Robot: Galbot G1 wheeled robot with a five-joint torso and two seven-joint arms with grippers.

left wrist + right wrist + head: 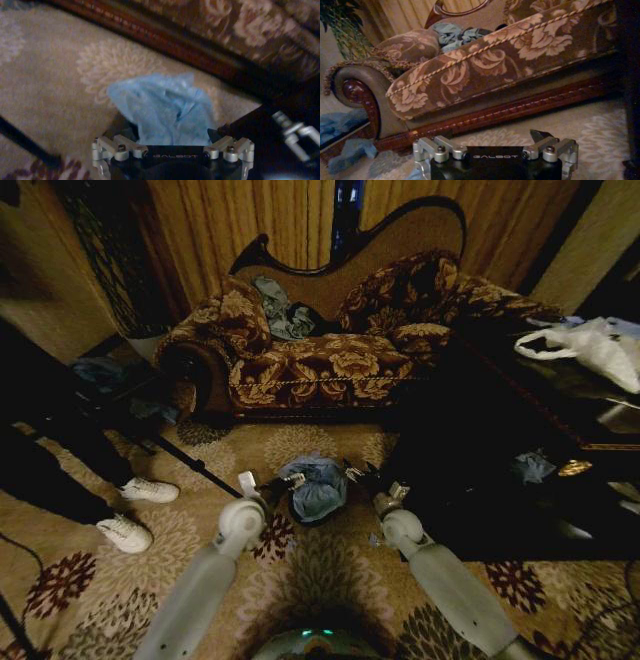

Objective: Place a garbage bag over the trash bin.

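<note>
The garbage bag [318,488] is a pale blue crumpled film on the carpet in front of the sofa, bunched over the trash bin [303,518], of which a dark edge shows beneath it. My left gripper [278,484] is at the bag's left side. In the left wrist view the garbage bag [162,108] rises right in front of the left gripper [172,135], whose jaws stand open with film lying between them. My right gripper [362,477] is at the bag's right side. In its own wrist view the right gripper [492,137] is open with nothing in it.
A floral sofa [330,360] with blue cloths on it stands just behind the bin. A person's legs in white shoes [135,510] and a tripod leg [195,465] are at the left. A dark table [520,480] at the right bears a white plastic bag [590,345] and a blue-grey scrap [532,467].
</note>
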